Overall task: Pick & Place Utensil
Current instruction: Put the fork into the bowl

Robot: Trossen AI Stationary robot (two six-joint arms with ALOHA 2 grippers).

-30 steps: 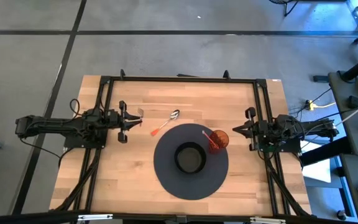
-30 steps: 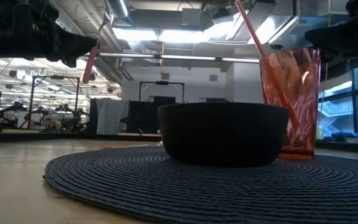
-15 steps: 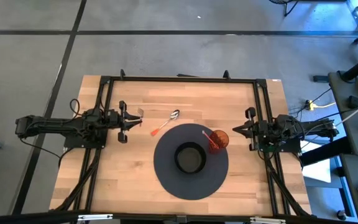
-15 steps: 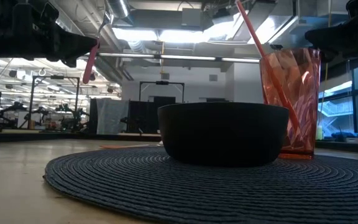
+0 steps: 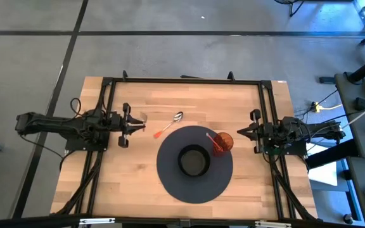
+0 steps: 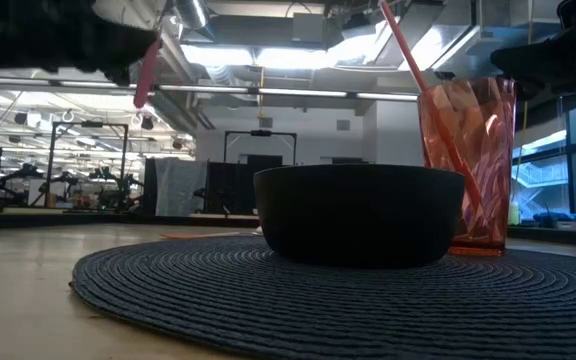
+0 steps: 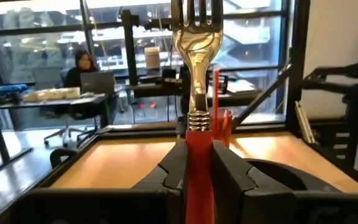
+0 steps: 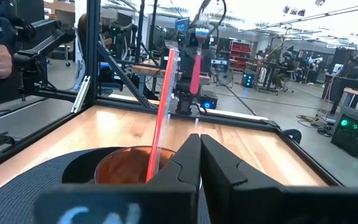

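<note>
The left tool (image 7: 197, 168) is clamped on the red handle of a fork (image 7: 197, 56), which stands upright between its fingers with the metal tines pointing up. In the high view this tool (image 5: 134, 125) sits above the tabletop (image 5: 132, 183) on its left side, apart from the dark round mat (image 5: 170, 180). A spoon (image 5: 168, 125) with a red handle lies on the wood just beyond the mat's edge, between the left tool and the mat. A black bowl (image 5: 194, 161) sits at the mat's centre, and a red cup (image 5: 223, 142) holding a red straw (image 6: 418, 75) stands beside it. The right tool (image 8: 199, 158) hovers at the tabletop's right side with its fingers closed together, holding nothing.
</note>
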